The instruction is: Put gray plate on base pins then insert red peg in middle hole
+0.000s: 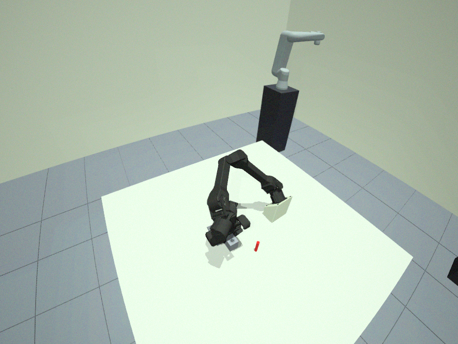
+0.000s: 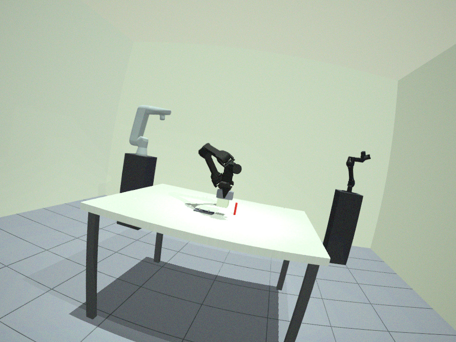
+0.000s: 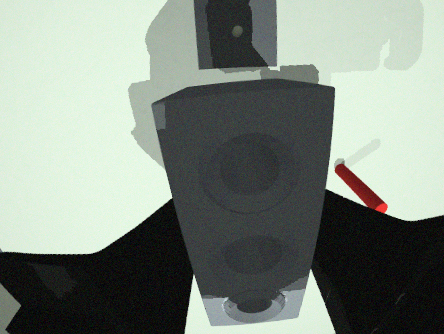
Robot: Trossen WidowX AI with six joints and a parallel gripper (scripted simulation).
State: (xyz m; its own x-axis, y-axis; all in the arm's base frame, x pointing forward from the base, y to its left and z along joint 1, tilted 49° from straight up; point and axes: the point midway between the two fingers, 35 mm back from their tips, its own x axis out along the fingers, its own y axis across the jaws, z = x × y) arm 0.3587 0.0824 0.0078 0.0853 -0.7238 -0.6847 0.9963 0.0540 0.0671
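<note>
Held between the narrowed jaws (image 1: 230, 235) (image 2: 225, 193): gray plate (image 1: 230, 245) (image 2: 219, 194) (image 3: 187, 130), raised above the white table (image 1: 296, 266) (image 2: 184, 224) (image 3: 60, 165). Marked on its broad face, by wrist view, with three round features in a row, the middle one unlit and the lowest catching light. Clasped by a dark finger at either long side.

Low on the table: dark gray base (image 1: 209, 228) (image 2: 203, 211) (image 3: 265, 40), mostly covered by the arm from above. Fitted with pins, one pale pin (image 3: 237, 31) seen at the wrist. Apart from the plate; not seated.

Standing upright on the table, near the base, outside the jaws: red peg (image 1: 257, 246) (image 2: 235, 208) (image 3: 361, 187), small gray spot at its foot.

Also listed: black arm (image 1: 221, 177) (image 2: 210, 163), mounted on a pale block (image 1: 277, 212) (image 2: 222, 202). Well apart, beyond the table: white arm (image 1: 282, 55) (image 2: 138, 125) on a dark stand (image 1: 275, 118) (image 2: 137, 172).
</note>
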